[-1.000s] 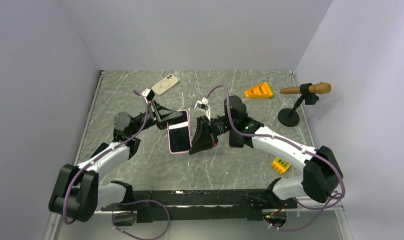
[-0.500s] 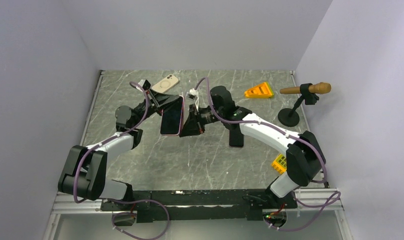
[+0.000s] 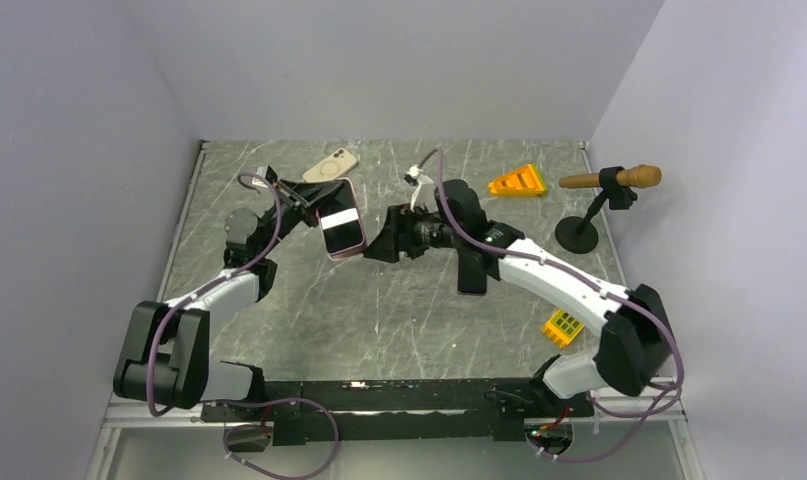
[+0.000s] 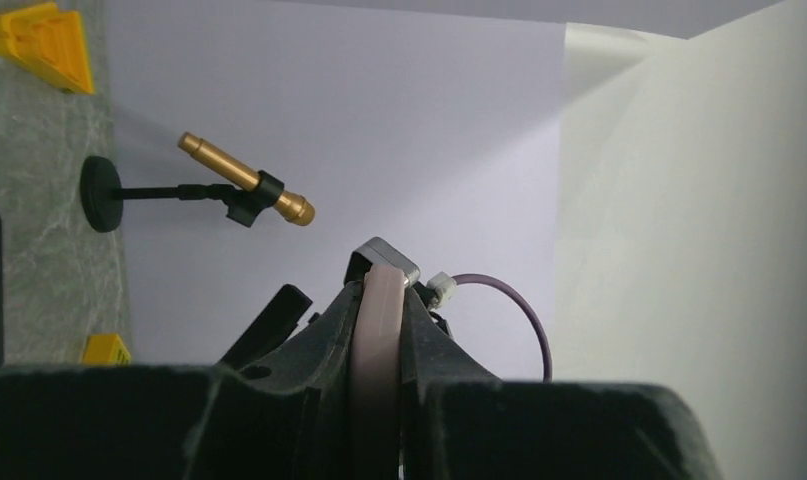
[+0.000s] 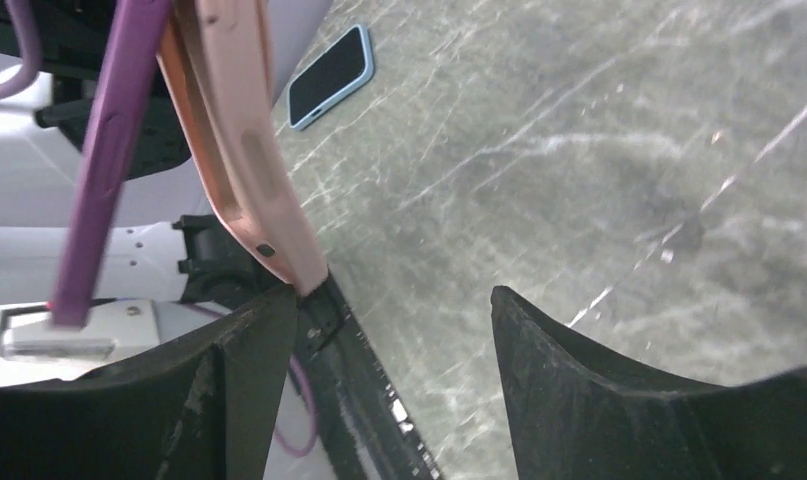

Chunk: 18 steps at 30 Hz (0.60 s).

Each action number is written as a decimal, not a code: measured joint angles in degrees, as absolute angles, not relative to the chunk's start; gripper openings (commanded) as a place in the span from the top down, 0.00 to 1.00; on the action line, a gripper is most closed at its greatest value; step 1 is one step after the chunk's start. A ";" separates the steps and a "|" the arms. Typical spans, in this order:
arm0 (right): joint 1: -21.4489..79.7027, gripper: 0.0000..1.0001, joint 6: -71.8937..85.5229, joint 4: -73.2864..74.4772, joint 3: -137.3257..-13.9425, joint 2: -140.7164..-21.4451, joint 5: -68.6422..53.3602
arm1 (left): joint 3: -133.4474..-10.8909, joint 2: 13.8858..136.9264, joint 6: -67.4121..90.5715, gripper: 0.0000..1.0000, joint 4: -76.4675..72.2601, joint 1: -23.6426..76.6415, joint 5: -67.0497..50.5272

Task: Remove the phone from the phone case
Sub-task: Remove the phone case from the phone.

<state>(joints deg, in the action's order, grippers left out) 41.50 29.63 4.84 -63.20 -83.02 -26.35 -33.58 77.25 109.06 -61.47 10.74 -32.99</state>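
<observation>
- Marbled grey table (image 3: 399,320), walled in white.
- Left gripper (image 3: 317,203): clamped on the edge of the pink case (image 5: 264,190), holding it tilted above mid-table, screen up.
- Right gripper (image 3: 381,245): jaws wide, nothing between them; just right of the case, one finger (image 5: 264,340) beside its corner.
- Phone (image 3: 344,232): seated in the case.
- Mic (image 3: 611,180) on stand, far right.
- Orange wedge (image 3: 517,181), at rear.
</observation>
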 measured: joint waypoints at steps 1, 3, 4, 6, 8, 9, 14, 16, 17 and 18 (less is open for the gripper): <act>41.41 0.24 31.79 4.89 -61.91 -81.36 -26.11 | -32.80 76.58 108.49 1.00 -60.97 10.63 -32.40; 41.06 0.23 35.92 4.73 -58.81 -78.02 -25.85 | -30.76 74.65 106.91 1.00 -59.40 10.50 -32.16; 40.53 0.22 38.96 3.64 -56.12 -75.83 -25.56 | -29.71 73.56 106.89 1.00 -58.57 10.44 -32.77; 39.31 0.23 45.69 0.23 -49.34 -71.16 -25.63 | -27.86 71.16 105.41 1.00 -57.69 10.44 -33.26; 38.63 0.26 53.23 -4.58 -41.32 -66.43 -25.69 | -26.28 68.99 104.12 1.00 -57.12 10.44 -33.36; 38.65 0.30 56.51 -6.50 -38.00 -64.47 -25.67 | -25.63 67.96 103.35 1.00 -56.60 10.41 -33.34; 39.81 0.44 73.54 -19.44 -23.68 -55.40 -23.70 | -24.38 61.28 96.75 1.00 -47.83 10.33 -32.95; 40.60 0.51 77.08 -22.90 -23.59 -54.83 -22.83 | -24.51 57.87 93.12 1.00 -42.30 10.31 -32.47; 41.10 0.53 78.35 -24.75 -24.12 -54.92 -22.52 | -24.73 56.42 91.42 1.00 -39.55 10.31 -32.25; 41.89 0.54 79.26 -26.63 -24.82 -55.22 -22.39 | -25.10 55.18 89.78 1.00 -36.86 10.31 -31.97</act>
